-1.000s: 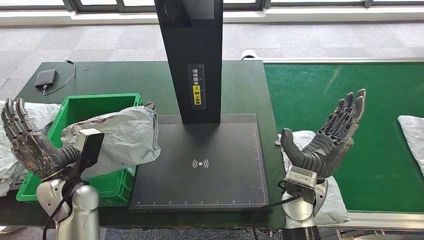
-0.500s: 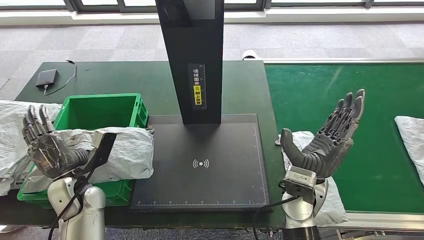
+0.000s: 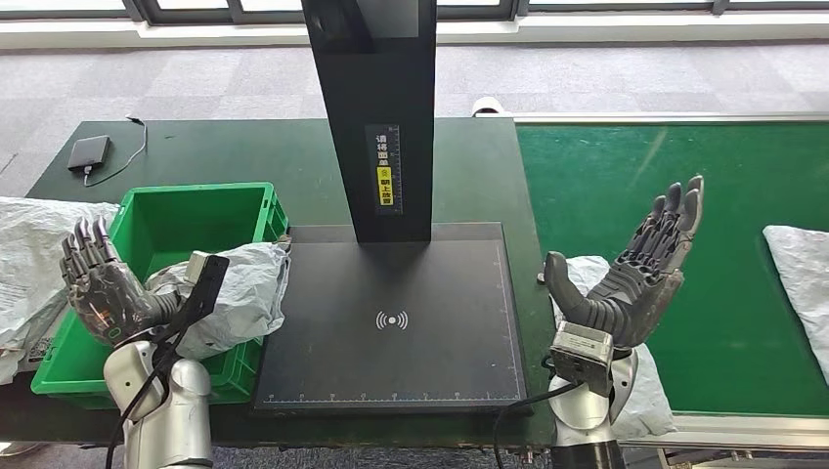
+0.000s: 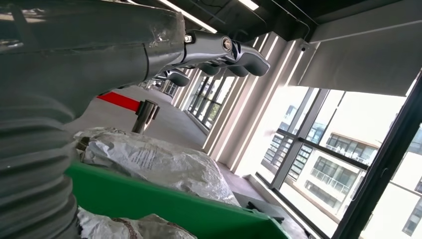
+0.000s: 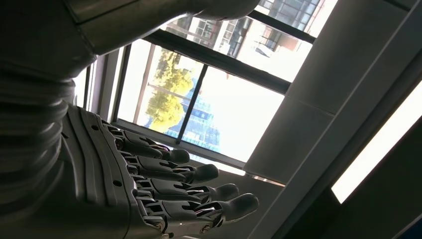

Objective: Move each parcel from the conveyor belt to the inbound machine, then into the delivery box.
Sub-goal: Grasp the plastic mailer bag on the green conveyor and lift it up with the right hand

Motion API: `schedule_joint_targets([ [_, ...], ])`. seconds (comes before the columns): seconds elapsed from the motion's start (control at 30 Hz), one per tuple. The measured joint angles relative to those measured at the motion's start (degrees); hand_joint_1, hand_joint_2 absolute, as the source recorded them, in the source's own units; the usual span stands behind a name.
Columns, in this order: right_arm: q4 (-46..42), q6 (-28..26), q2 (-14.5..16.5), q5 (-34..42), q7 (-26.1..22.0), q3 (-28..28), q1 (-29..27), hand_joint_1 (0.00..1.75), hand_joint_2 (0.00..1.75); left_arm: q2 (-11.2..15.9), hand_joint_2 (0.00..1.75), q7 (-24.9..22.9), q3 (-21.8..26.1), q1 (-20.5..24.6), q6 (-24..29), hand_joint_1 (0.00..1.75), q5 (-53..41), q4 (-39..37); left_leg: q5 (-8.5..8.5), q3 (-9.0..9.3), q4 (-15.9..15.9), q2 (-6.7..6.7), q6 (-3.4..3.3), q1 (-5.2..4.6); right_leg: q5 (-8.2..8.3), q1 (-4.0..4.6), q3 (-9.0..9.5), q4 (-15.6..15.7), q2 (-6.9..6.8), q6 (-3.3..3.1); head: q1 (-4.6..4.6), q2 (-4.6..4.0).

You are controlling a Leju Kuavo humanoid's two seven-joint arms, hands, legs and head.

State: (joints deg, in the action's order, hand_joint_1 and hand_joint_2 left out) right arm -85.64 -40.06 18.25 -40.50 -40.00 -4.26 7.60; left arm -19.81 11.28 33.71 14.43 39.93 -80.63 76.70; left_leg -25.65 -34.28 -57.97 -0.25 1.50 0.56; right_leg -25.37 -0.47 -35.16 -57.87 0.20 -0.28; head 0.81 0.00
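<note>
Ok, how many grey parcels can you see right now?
4: one parcel in the green bin, one on the table left of the bin, one under the right hand at the belt's near edge, one at the belt's far right. More may be hidden.

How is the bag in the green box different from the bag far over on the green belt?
The grey parcel in the green box is crumpled, draped over its rim. The parcel on the conveyor belt lies flat, cut by the picture's edge. Both are grey plastic bags.

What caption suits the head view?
Both hands open, a grey parcel slumps into the green box beside the scanner plate.
</note>
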Motion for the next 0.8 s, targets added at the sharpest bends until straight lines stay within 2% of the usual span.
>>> schedule_joint_targets([
  [0.23,0.54,0.0,0.0,0.21,0.0,-0.22,0.03,0.0,1.75,-0.08,1.75,0.28,0.28,1.96,0.07,0.0,-0.21,-0.05,0.01,0.0,0.0,0.0,0.01,0.0,0.01,0.0,0.0,0.0,-0.01,0.0,-0.01,-0.01],
  [0.5,1.19,0.0,0.0,0.89,-0.01,-0.5,0.14,0.0,1.75,0.45,1.75,0.32,1.1,9.84,0.07,0.0,-3.87,-1.92,0.04,0.0,-0.01,-0.05,-0.01,0.0,0.04,0.0,0.03,0.0,-0.04,-0.02,-0.01,-0.01],
  [0.8,1.2,0.0,0.0,0.84,0.0,-0.5,0.05,0.0,1.75,2.26,1.75,-4.38,1.46,16.27,0.07,0.0,-4.66,-6.6,0.04,-0.01,-0.02,-0.01,0.0,0.0,0.04,0.01,-0.02,0.0,0.01,-0.02,0.0,0.0],
])
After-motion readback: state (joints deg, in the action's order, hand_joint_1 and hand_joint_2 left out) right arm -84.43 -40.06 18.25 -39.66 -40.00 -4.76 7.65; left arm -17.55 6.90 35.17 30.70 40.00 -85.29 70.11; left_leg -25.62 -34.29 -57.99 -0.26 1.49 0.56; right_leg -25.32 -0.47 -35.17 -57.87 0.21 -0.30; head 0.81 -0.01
